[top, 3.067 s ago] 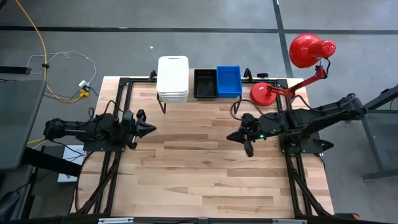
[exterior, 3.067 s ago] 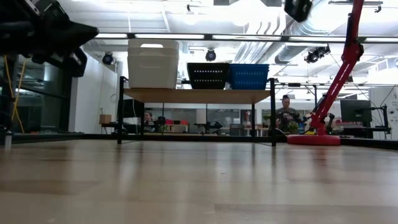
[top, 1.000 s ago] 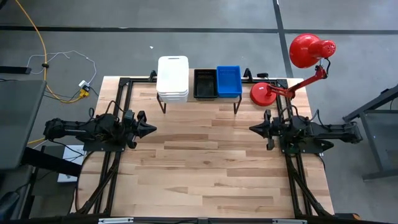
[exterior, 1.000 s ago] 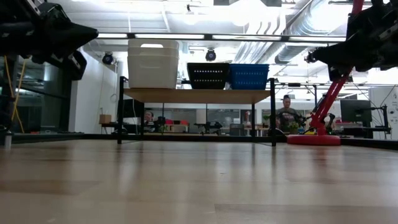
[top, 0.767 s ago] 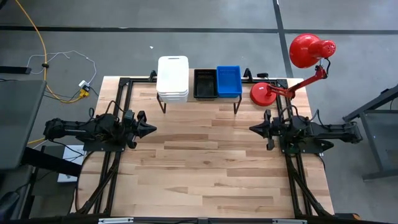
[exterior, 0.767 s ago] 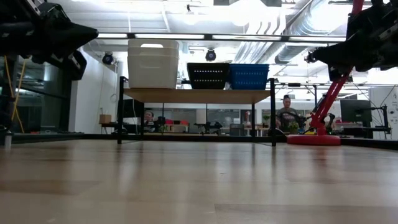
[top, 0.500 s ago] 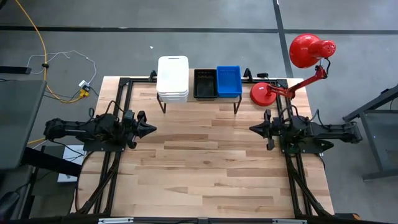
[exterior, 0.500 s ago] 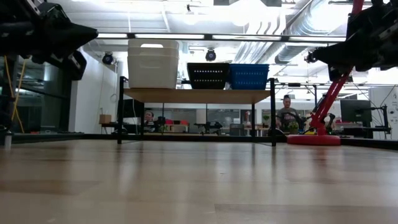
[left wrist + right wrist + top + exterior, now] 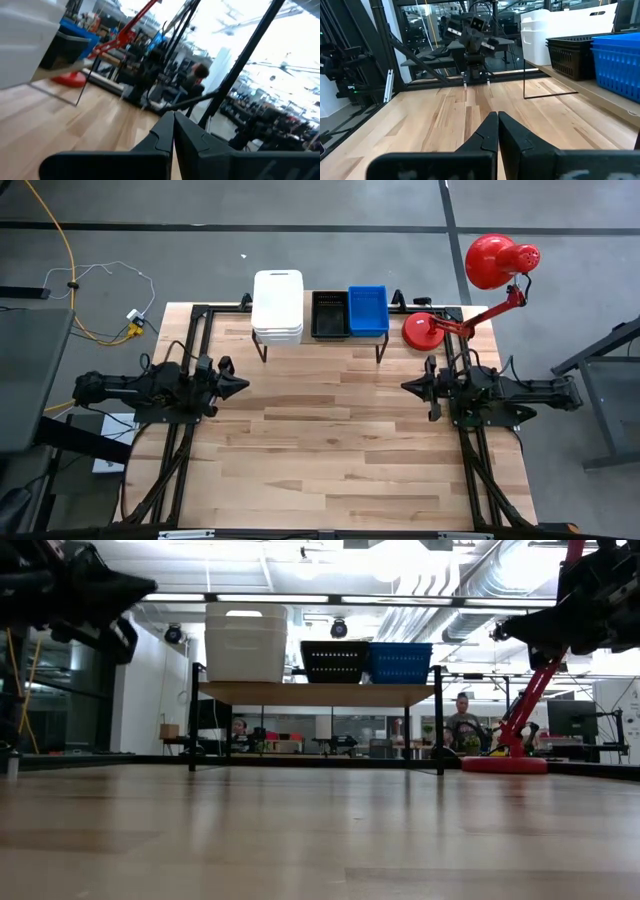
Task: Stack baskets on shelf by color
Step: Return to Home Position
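L fingers point(image 9: 162, 134) & R fingers point(image 9: 488, 131) pressed together, baskets point(image 9: 277, 305) abreast on shelf point(image 9: 320, 693), long axes front-to-back

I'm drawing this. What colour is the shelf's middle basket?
Middle basket: black, clearest in the high view.

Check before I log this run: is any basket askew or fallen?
Nothing stands out. White baskets, black basket and blue basket sit square, side by side on the shelf. Left gripper and right gripper hang shut.
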Controlling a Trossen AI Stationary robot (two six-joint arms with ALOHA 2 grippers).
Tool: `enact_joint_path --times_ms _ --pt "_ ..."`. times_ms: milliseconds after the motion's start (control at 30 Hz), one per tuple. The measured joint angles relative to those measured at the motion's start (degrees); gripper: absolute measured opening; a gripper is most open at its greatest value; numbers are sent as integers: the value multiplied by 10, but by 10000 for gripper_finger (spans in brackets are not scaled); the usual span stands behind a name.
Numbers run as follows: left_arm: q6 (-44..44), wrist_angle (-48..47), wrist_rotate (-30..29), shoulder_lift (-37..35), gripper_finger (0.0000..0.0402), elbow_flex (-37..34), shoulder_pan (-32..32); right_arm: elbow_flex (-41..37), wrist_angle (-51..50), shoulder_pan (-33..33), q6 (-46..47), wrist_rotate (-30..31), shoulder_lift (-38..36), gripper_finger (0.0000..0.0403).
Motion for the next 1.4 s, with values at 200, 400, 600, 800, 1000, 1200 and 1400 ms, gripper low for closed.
enact_joint_path --times_ms 200,400,600,800,1000,1200,1400 --pt "0 -12 -2 4 0 0 0 0 0 0 0 0 0 0" --pt "0 -15 -2 5 0 0 0 0 0 0 0 0 0 0" --pt "0 -15 -2 5 0 0 0 0 0 0 0 0 0 0" --pt "0 -15 -2 5 0 0 0 0 0 0 0 0 0 0" --pt "0 -15 -2 5 0 0 0 0 0 0 0 0 0 0" --pt "0 -15 -2 5 0 0 0 0 0 0 0 0 0 0" --pt "0 -15 -2 5 0 0 0 0 0 0 0 0 0 0"
